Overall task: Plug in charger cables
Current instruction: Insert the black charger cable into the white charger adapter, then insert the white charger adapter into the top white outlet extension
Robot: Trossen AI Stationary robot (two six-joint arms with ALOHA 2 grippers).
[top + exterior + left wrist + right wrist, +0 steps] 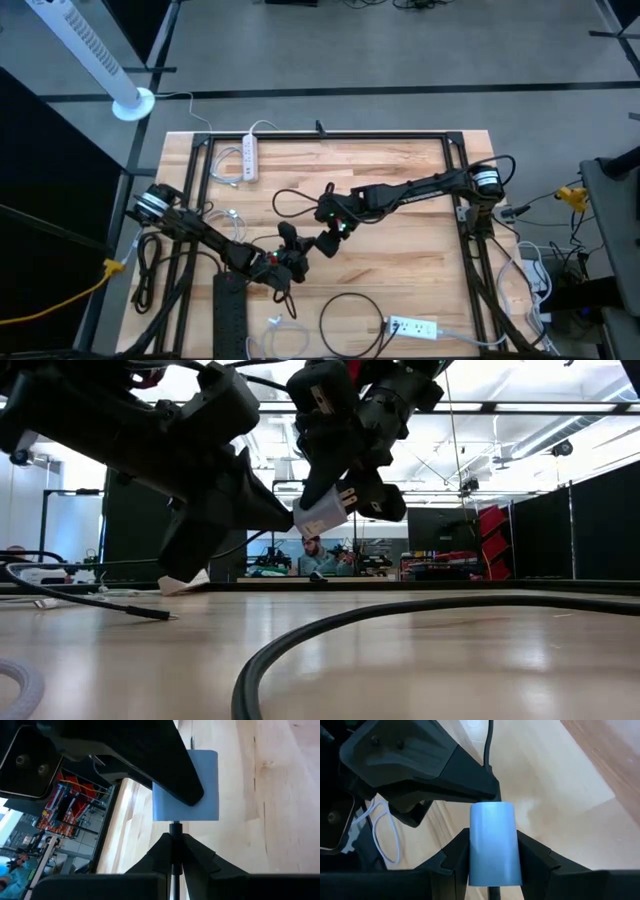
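Here the right gripper (494, 851), closed on a pale charger block (494, 842), meets the left gripper (174, 851), pinching a black cable (174, 870), mid-table; their axes align.

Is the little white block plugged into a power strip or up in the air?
Up in the air. The right gripper clamps the white charger block, and in the low view it hangs above the table.

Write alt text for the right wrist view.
The right gripper is shut on a pale blue block-shaped charger above the wooden table. The left gripper's dark fingers meet the charger's far end, beside a black cable; a thin white cable loops behind.
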